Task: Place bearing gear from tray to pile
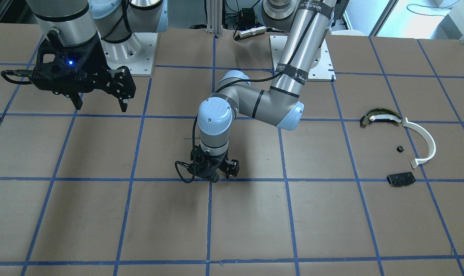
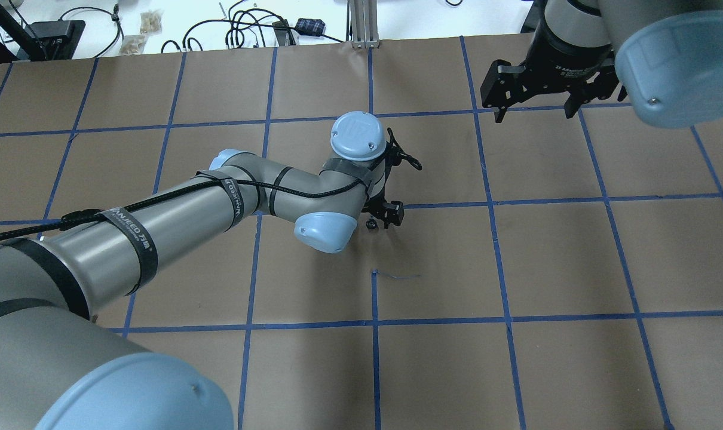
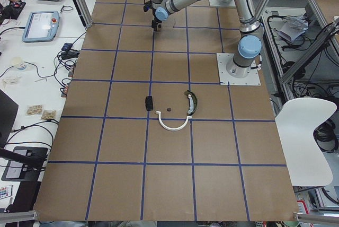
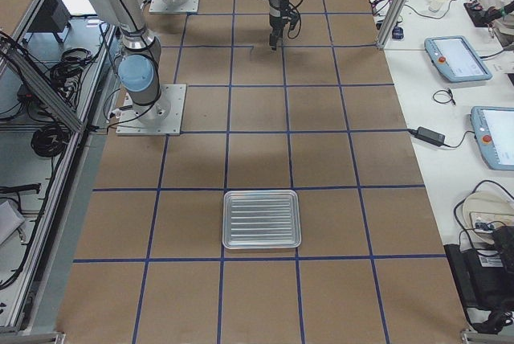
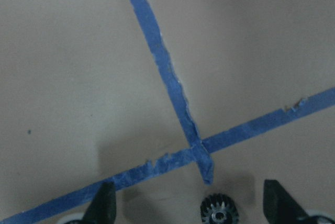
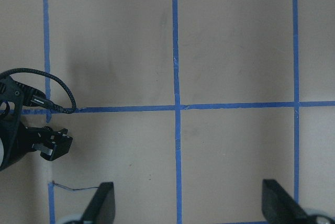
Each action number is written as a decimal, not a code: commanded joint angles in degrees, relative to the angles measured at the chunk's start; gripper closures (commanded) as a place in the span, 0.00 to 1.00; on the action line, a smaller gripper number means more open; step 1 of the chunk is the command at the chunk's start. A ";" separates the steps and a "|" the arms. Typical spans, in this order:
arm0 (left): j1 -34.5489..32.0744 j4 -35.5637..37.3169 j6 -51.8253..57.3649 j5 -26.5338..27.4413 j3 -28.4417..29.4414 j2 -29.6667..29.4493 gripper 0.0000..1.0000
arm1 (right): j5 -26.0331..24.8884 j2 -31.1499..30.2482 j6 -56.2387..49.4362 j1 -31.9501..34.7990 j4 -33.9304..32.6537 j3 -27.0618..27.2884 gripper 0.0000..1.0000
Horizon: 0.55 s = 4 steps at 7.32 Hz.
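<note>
Bearing gear (image 5: pixel 219 211): small, black, toothed all round, with a lighter hub in its centre. It lies flat on the brown-paper table (image 1: pixel 101 214), just beside a crossing of the blue tape lines (image 5: pixel 199 148), about mid-table.

We note the gear sits between the fingers of the left gripper (image 5: pixel 191 209). The jaws are wide apart, and paper shows on both sides of the gear. It touches neither finger and lies nearer the one on the wrist view's right (image 5: pixel 280 205). Nothing is clamped. The gripper points straight down, low over the table.

The pile (image 1: pixel 400 145) lies well apart from the gear, toward the robot's left end of the table:
- a white arc strip (image 1: pixel 427 140)
- a dark curved piece (image 1: pixel 377 116) touching the strip's upper end
- a flat black plate (image 1: pixel 400 179)
- a small black round part (image 1: pixel 400 149) inside the arc

In the front-facing view, the stretch between gear and pile shows brown paper and tape grid.

The tray (image 4: pixel 226 219), ridged-floored with rounded corners, sits well apart the other way, near the robot's right end. Only its corner shows at the edge of the front-facing view.

The right gripper (image 1: pixel 101 103) hangs above the table near its own base, jaws apart, holding nothing, well apart from the left arm.
</note>
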 commanded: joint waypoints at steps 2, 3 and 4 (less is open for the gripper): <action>-0.01 -2.50 -0.11 -0.27 0.04 0.69 0.05 | -0.09 -0.13 7.30 -0.03 0.64 -0.29 0.00; -0.01 -2.50 -0.11 -0.27 0.12 0.34 0.30 | 0.00 0.05 7.23 -0.03 0.64 0.14 0.00; -0.01 -2.42 -0.11 -0.53 0.21 -0.10 0.46 | 0.17 0.14 7.32 -0.03 0.21 0.15 0.00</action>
